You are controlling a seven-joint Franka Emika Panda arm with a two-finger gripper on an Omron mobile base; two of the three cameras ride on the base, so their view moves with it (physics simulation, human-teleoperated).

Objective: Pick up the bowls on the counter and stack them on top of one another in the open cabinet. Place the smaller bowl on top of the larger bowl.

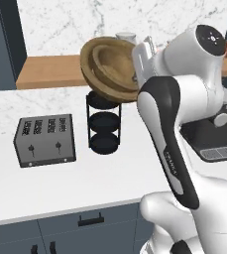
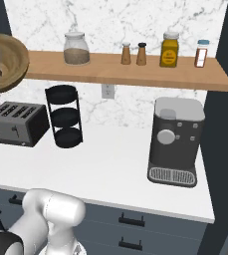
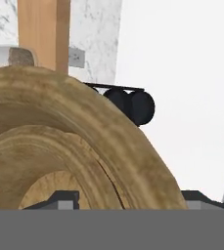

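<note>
The larger bowl (image 1: pixel 110 67), wide and brown with wood grain, hangs tilted on its side in the air above the counter (image 1: pixel 85 178), level with the open cabinet's light-brown shelf board (image 1: pixel 50 72). My gripper (image 1: pixel 136 74) is shut on the bowl's right rim. In the right base view the bowl (image 2: pixel 8 60) shows at the left edge, just in front of the left end of the shelf (image 2: pixel 135 72). In the hand view the bowl (image 3: pixel 84 146) rises between my gripper's (image 3: pixel 128 197) two tips. The smaller bowl is nested inside the larger one.
A toaster (image 1: pixel 45 139) and a black three-tier stand (image 1: pixel 104 129) sit on the counter under the bowl. A coffee machine (image 2: pixel 176 142) stands at the right. On the shelf are a glass jar (image 2: pixel 76 49), two shakers (image 2: pixel 127 54), a yellow jar (image 2: pixel 169 50) and a spice bottle (image 2: pixel 201 54).
</note>
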